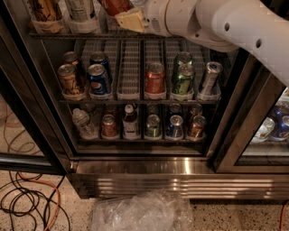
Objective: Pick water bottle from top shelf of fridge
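Note:
The fridge [144,173] stands open in front of me, with a dark frame and a ribbed steel base panel. The top shelf [90,34] runs along the upper edge of the view. Only the lower parts of three bottles show in its white cups: a tan one [44,11], a grey-labelled one [81,9] and a red one [115,5]. I cannot pick out the clear water bottle; it is cut off or hidden. My gripper [131,19] reaches in over the top shelf, right next to the red bottle, on the end of the white arm [226,22].
Racks of cans fill the middle shelf [135,97] and lower shelf [140,137], with a small clear bottle [82,122] and a dark-liquid bottle [130,122]. Cables [27,203] lie on the floor at left. A crumpled plastic bag [144,212] lies below. A second cooler [273,128] stands at right.

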{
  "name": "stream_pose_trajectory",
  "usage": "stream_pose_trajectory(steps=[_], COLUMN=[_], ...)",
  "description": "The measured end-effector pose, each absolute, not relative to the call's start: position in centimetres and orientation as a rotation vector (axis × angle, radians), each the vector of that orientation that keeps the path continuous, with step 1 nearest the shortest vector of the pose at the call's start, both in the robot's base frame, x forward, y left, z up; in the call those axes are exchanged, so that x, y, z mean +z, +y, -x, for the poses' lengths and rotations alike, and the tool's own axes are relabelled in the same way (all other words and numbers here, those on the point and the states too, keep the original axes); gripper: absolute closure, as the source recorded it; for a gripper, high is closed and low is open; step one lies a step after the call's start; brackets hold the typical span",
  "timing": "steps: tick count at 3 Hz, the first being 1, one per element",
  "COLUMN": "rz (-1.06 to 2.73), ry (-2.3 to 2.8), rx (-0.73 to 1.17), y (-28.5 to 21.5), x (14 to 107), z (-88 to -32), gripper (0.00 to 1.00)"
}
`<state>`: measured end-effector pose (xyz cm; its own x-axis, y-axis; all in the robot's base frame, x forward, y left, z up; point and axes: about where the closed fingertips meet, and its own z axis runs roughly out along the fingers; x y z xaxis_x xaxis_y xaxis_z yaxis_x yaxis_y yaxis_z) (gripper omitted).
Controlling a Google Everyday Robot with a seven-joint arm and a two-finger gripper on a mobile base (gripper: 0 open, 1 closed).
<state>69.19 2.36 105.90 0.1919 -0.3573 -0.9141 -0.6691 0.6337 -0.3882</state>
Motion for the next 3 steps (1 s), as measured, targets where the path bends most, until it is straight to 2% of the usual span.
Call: stream_pose_trajectory(steps=[1,3], rz=[0.940,0.955], ry=[1.416,1.443], rx=[0.269,0.294], y=[2.0,2.0], x=[106.3,105.9], z=[-69.4,-70.8], gripper=[0.00,0.00])
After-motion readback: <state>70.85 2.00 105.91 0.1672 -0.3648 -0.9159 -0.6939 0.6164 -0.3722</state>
